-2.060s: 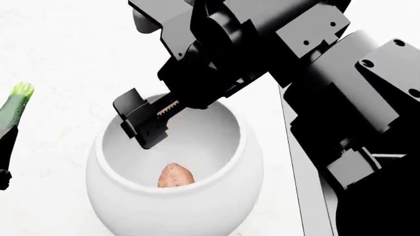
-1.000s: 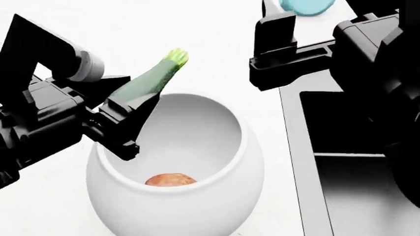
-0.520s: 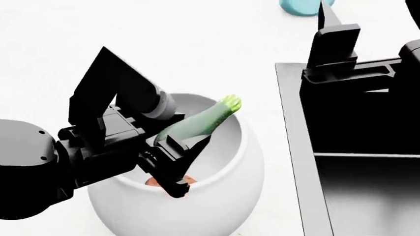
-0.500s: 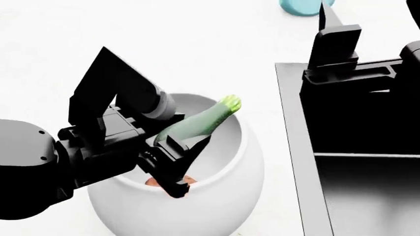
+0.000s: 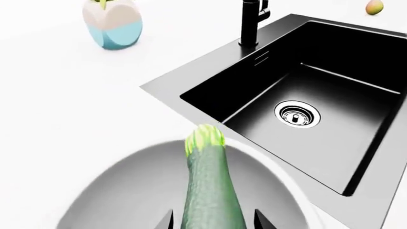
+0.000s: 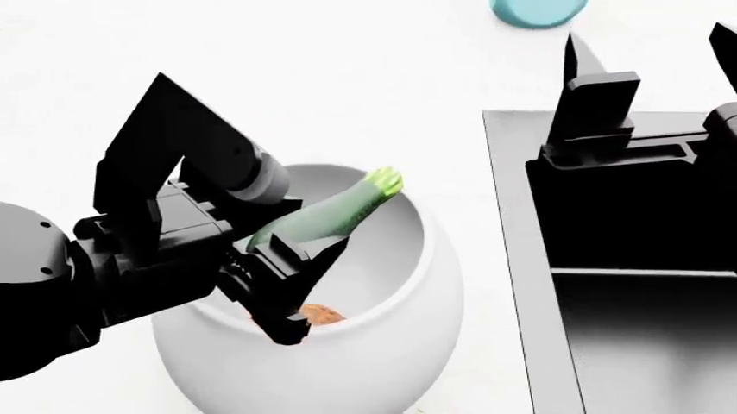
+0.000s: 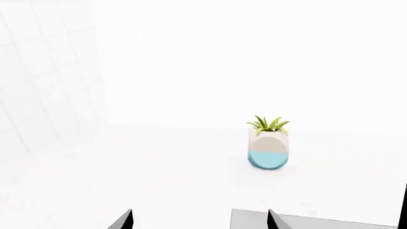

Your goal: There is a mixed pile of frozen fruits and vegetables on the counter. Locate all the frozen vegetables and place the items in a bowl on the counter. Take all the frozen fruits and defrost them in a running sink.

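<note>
Head view: our left gripper [image 6: 288, 289] is clamped on the zucchini [image 6: 320, 217], holding it over the mouth of the white bowl [image 6: 432, 285] on the counter [image 6: 288, 86]. The jaws pinch the zucchini's lower end; its long axis runs diagonally, rising from the gripper toward the pale green stem tip, which points up and away from us, toward the far rim of the bowl and the sink side. In the left wrist view the zucchini [image 5: 210, 191] extends straight out between the fingers, tip aimed across the bowl [image 5: 127, 181] toward the black sink [image 5: 305, 100].

Inside the bowl, an orange-brown item, likely a sweet potato [image 6: 317, 315], lies at the bottom, partly hidden by the gripper. We judge one vegetable already delivered and a second about to be released; the zucchini is not yet let go.

Our right gripper [image 6: 645, 147] hangs above the sink's far left corner with nothing visible between its fingers; from the right wrist view the fingertips stand apart. That view looks out at a small potted plant [image 7: 269, 143] on the counter.

What remains, as far as we can see: drop the zucchini, then deal with the fruit. A small yellowish fruit [image 5: 374, 6] sits beyond the sink. No water appears to run from the faucet [image 5: 252, 21], and the basin holds nothing, so the defrosting half looks unstarted.
</note>
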You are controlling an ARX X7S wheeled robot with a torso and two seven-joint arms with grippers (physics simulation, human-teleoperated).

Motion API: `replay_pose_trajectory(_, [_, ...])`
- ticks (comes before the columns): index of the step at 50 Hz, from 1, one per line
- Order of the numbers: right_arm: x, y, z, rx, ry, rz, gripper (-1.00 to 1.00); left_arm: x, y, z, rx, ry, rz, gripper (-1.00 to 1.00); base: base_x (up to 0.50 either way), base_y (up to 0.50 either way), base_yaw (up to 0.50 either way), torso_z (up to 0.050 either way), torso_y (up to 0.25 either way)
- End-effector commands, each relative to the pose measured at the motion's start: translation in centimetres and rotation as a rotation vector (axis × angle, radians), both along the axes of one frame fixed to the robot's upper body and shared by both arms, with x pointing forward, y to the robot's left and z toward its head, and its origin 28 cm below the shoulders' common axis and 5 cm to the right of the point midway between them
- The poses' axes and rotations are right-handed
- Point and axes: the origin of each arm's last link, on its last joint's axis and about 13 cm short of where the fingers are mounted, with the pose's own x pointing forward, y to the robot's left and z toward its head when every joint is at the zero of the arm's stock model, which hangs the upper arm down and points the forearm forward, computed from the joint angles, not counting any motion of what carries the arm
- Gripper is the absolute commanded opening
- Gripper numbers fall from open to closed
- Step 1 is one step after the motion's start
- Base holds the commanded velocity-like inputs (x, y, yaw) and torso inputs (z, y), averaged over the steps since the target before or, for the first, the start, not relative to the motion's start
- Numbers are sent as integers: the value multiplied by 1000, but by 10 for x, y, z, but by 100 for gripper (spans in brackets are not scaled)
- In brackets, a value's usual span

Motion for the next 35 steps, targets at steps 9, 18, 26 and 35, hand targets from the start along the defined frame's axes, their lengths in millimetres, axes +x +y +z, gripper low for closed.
replay_pose_trajectory(9, [-6,-1,5,-11,-10,3,100,5,16,2,47,42,75,-100,0,0,0,0,0])
replay_pose_trajectory(18, [-3,1,0,-9,10,15,100,4,16,-1,52,53,67,-100,0,0,0,0,0])
replay_pose_trajectory(26, [-4,1,-3,13,23,36,100,4,14,9,30,23,64,100,0,0,0,0,1])
replay_pose_trajectory(35, [-8,3,-6,5,7,22,100,5,29,28,-77,-54,129,100,0,0,0,0,0])
